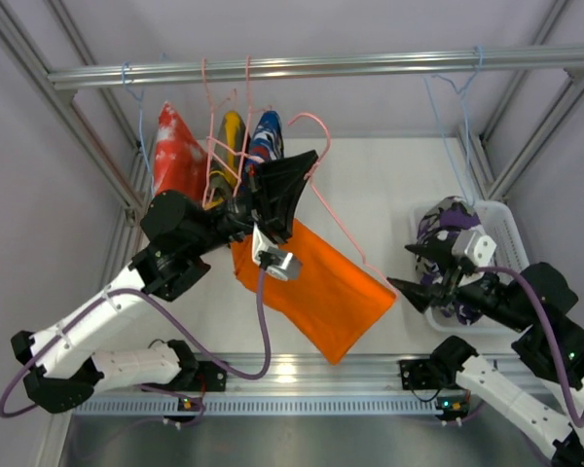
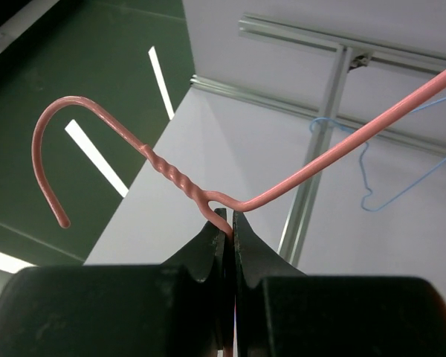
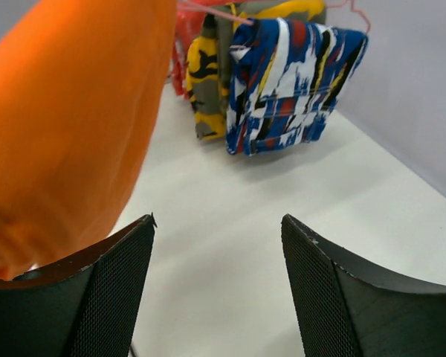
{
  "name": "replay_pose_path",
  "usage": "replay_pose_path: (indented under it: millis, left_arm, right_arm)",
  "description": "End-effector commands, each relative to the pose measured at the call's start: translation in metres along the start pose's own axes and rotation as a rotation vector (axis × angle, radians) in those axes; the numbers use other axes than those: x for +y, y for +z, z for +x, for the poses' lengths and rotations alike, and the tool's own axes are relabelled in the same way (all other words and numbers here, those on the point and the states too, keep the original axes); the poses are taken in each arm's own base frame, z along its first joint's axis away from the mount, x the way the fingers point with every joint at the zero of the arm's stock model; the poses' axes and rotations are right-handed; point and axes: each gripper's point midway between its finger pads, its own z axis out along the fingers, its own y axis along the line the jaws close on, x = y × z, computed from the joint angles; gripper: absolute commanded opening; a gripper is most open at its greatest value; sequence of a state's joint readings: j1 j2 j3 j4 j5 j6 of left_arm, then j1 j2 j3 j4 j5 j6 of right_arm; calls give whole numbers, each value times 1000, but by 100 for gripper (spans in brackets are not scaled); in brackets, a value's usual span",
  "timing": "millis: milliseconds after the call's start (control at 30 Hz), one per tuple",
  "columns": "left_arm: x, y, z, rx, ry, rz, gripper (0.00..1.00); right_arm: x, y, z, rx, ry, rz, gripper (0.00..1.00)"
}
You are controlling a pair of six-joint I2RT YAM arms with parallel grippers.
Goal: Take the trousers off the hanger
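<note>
The plain orange trousers (image 1: 311,287) hang from a pink wire hanger (image 1: 343,222) that is off the rail and held over the middle of the table. My left gripper (image 1: 290,185) is shut on the hanger (image 2: 171,169), pinching the wire just below its twisted neck between the fingertips (image 2: 217,223). To the right of the orange trousers (image 3: 67,111), my right gripper (image 1: 401,268) stands open near their lower right corner, with nothing between its fingers (image 3: 126,260). The purple, white and black camouflage trousers (image 1: 446,219) lie in a white basket (image 1: 506,229) on the right.
A red-and-white garment (image 1: 180,151), a yellow-and-black one (image 3: 201,82) and a blue patterned one (image 3: 297,82) hang on hangers from the metal rail (image 1: 370,66) at the back left. A bare blue hanger (image 1: 457,107) hangs at the rail's right. Frame posts stand on both sides.
</note>
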State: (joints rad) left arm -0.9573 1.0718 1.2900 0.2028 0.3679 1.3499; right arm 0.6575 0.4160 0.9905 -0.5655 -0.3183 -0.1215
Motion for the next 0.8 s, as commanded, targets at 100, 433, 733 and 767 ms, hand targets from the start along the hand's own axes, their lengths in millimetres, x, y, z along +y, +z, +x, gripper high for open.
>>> replay_pose_path:
  millis: [100,433,733,767]
  left_arm:
    - [107,-15,-17,7,136,-276,0]
    - [122,-11,-17,8,137,-310,0]
    - [134,-14,-16,20,105,-339,0]
    - [135,-15,-16,22,103,-342,0]
  right_arm:
    - [21,-29,7,-25,-75,-72,71]
    - [36,-18,-2,-52,-64,-184,72]
    - [17,4,1,-51,-46,-107,65]
    - [19,3,2,-48,-48,-114,64]
